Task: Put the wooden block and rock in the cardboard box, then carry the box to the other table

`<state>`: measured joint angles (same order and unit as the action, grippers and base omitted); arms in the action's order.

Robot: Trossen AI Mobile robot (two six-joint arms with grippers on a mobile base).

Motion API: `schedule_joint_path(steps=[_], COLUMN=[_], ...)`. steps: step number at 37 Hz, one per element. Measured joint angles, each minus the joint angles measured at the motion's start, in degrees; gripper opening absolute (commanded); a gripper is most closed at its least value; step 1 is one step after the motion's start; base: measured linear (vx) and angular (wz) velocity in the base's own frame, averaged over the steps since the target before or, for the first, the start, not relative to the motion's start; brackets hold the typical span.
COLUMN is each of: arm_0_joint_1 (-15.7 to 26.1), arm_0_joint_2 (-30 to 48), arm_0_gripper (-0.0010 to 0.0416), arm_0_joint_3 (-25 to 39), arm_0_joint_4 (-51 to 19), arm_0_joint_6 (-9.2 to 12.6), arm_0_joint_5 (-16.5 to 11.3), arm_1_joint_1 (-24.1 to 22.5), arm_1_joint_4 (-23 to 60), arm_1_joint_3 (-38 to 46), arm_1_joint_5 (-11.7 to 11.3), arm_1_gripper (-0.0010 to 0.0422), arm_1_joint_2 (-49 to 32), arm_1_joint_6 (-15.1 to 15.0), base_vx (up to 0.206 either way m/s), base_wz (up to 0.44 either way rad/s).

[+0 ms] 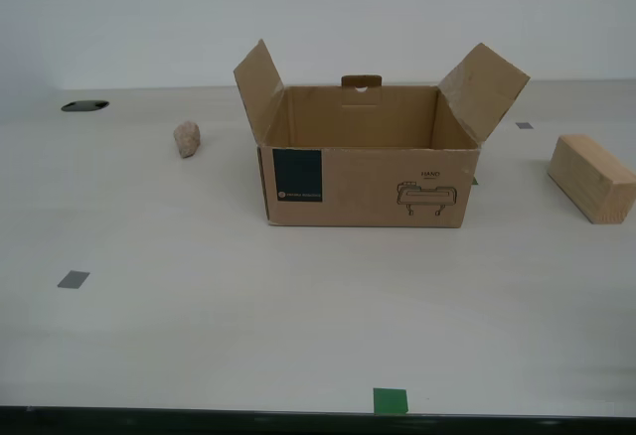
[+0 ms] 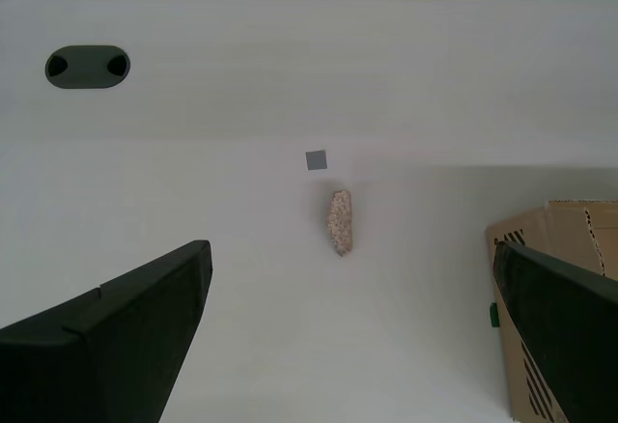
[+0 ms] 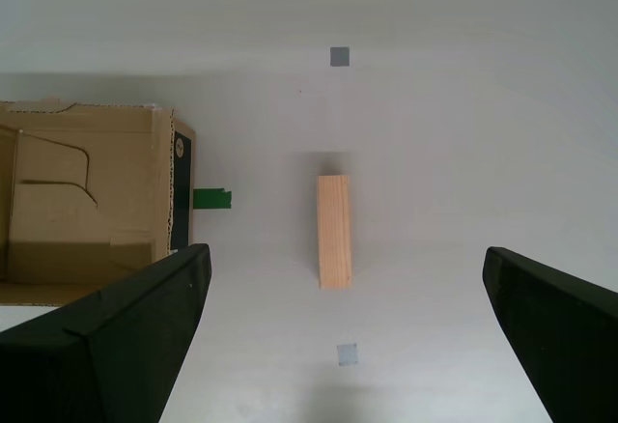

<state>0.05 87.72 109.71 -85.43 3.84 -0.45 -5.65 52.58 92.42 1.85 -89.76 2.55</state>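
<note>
Hovering high, both grippers looked down on a smooth tabletop [image 1: 248,336] with box, block and rock all apart.

Nearest in the exterior view lay a green square [image 1: 391,401] at the table's front edge and a grey square [image 1: 73,279] toward that view's left. Behind them the box [image 1: 363,185] stood open, flaps up, nothing seen inside. The block [image 1: 592,177] rested on the table near the exterior view's right edge, the rock [image 1: 187,139] beyond the box's other side, and a dark oval hole [image 1: 84,106] farther back. My first gripper [image 3: 343,336] hung above the block [image 3: 334,231], jaws spread wide, holding nothing. My second gripper [image 2: 352,336] hung above the rock [image 2: 340,221], jaws likewise spread and empty.
</note>
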Motion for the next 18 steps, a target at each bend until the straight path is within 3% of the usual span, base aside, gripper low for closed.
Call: schedule_joint_path(steps=[18], arm_0_joint_1=[0.0], arm_0_joint_2=[0.0], arm_0_gripper=[0.0394], arm_0_joint_3=[0.0], arm_0_joint_4=[0.13], arm_0_joint_6=[0.04], arm_0_joint_5=[0.0], arm_1_joint_1=[0.0], arm_1_joint_4=[0.42], arm_1_joint_3=[0.0], arm_1_joint_5=[0.02], arm_1_gripper=[0.04], arm_1_joint_2=[0.0], arm_1_joint_6=[0.07], base_vx=[0.0], base_wz=[0.0])
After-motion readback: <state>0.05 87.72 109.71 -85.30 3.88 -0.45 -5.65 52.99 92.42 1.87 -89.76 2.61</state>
